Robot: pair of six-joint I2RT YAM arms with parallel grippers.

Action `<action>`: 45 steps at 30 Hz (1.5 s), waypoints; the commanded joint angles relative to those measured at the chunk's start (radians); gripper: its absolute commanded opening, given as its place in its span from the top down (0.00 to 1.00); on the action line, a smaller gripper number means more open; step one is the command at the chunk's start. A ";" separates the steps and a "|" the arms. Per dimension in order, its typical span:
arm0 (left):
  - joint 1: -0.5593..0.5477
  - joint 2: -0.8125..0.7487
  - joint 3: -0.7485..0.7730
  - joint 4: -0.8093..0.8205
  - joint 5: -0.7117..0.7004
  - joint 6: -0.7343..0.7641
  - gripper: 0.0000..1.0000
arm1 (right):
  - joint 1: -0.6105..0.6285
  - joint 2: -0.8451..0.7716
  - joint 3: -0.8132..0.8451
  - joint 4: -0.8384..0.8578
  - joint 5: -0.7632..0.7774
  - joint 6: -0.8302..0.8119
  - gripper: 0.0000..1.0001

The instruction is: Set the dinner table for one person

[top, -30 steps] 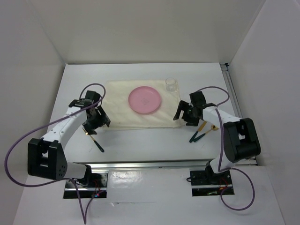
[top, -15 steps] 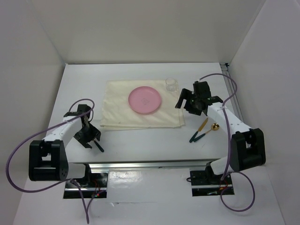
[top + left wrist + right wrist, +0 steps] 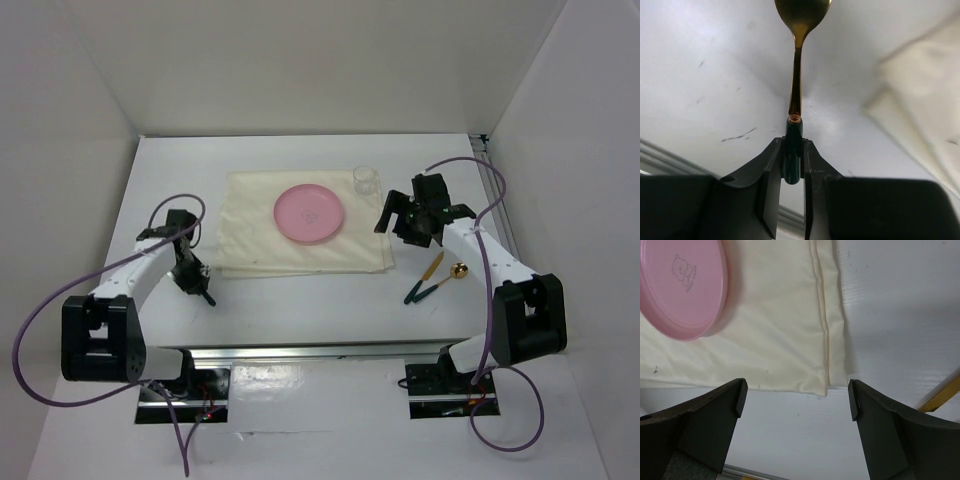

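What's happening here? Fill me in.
The left gripper is shut on the green handle of a gold spoon, left of the cream mat. The right gripper hangs open over the mat's right edge. A pink plate and a glass sit on the mat; two more utensils lie to its right.

Bare table [image 3: 300, 300] lies open between the arms and behind the mat [image 3: 250, 235]. The plate [image 3: 310, 213] fills the mat's middle; a glass [image 3: 366, 179] stands at its far right corner, near the right gripper [image 3: 797, 399]. Two utensils [image 3: 436, 286], perhaps touching, lie right of the mat. The left gripper [image 3: 793, 150] with its spoon [image 3: 796, 75] blocks the left side.
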 commanded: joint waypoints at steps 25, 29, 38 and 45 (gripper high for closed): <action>-0.293 0.786 0.953 -0.116 -0.062 0.456 0.69 | -0.094 -0.134 -0.171 -0.211 0.205 0.169 0.22; -0.303 0.723 0.953 -0.128 -0.087 0.456 0.29 | -0.094 -0.093 -0.194 -0.170 0.185 0.169 0.27; -0.312 0.505 0.904 -0.157 -0.056 0.424 0.14 | -0.094 -0.007 -0.248 -0.122 0.165 0.169 0.29; -0.312 0.418 0.894 -0.177 -0.024 0.433 0.14 | -0.094 0.042 -0.238 -0.113 0.155 0.169 0.33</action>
